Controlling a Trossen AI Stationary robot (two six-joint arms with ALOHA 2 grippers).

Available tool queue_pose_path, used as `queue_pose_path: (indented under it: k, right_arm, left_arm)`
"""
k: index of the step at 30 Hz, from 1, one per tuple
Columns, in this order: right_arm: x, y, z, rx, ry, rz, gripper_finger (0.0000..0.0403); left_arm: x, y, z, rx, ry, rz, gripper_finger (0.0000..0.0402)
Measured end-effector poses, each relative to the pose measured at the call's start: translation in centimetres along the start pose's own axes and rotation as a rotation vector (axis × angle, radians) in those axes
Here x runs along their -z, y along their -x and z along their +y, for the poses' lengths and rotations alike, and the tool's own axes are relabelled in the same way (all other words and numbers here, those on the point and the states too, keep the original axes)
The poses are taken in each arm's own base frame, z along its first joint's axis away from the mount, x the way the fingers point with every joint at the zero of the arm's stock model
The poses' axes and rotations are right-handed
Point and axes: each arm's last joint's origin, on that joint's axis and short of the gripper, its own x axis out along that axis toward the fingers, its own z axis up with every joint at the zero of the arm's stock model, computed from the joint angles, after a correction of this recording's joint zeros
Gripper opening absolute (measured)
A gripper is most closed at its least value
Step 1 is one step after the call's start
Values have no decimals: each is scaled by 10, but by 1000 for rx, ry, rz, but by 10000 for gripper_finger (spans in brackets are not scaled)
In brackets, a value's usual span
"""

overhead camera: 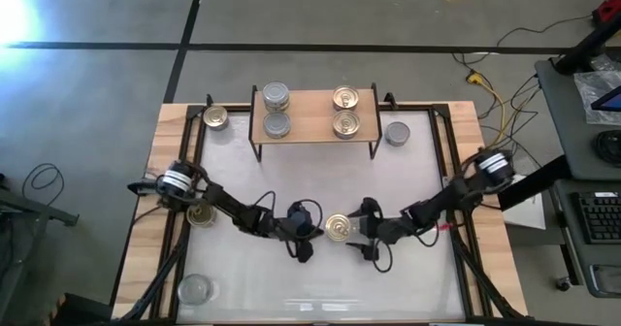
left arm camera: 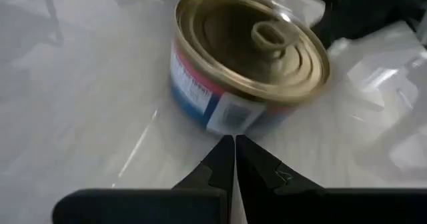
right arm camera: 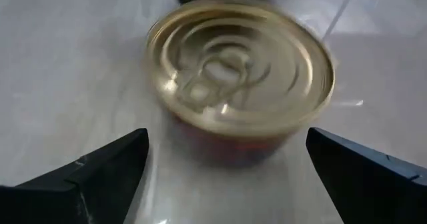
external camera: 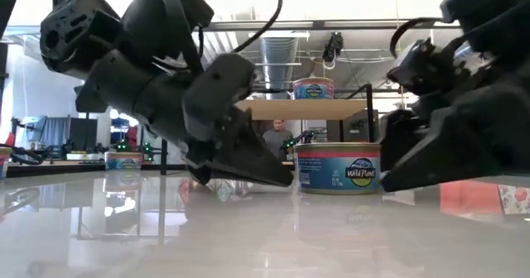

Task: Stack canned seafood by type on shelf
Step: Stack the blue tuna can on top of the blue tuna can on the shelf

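Note:
A gold-topped can of seafood [overhead camera: 339,228] with a blue and red label [external camera: 338,169] stands upright on the white table, between my two grippers. My left gripper [left arm camera: 234,144] is shut, and its tips point at the can's side from the table's left. My right gripper [right arm camera: 227,134] is open on the can's right side, one finger to each side and clear of it. At the far side stands the wooden shelf [overhead camera: 312,113]. On its left are two silver-topped cans [overhead camera: 277,124] and on its right two gold-topped cans [overhead camera: 346,124]. My left gripper's shut fingertips [left arm camera: 230,151] stand right at the foot of the can's side wall [left arm camera: 223,117], slanting down from the table's left. Whether they touch the wall, I cannot tell.
Loose cans stand on the table. A gold-topped one [overhead camera: 215,118] is left of the shelf, a silver-topped one [overhead camera: 396,132] right of it, another gold-topped one [overhead camera: 201,214] by the left arm, and a pale one [overhead camera: 194,289] at the near left corner.

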Motion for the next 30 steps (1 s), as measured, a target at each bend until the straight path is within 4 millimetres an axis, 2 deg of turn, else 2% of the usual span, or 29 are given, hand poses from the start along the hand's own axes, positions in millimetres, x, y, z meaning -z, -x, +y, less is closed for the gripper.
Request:
queue_pose_path:
  k: [6, 18, 22, 25, 30]
  right_arm:
    - [2, -12, -1, 15, 49, -80, 400]
    - [1, -13, 1, -36, 46, -70, 400]
    - [-6, -12, 3, -66, 22, 2, 400]
    - [-10, -10, 7, -115, 29, 55, 400]
    - [-17, -13, 7, -83, 63, 34, 400]
  left_arm:
    - [-1, -17, -4, -58, -20, -37, 1]
    - [-5, -13, -1, -120, -6, -81, 1]
    - [-7, -14, 3, -158, -15, -103, 1]
    - [-15, -15, 7, -188, 5, -158, 1]
    - [-20, -18, 12, -183, 2, -153, 1]
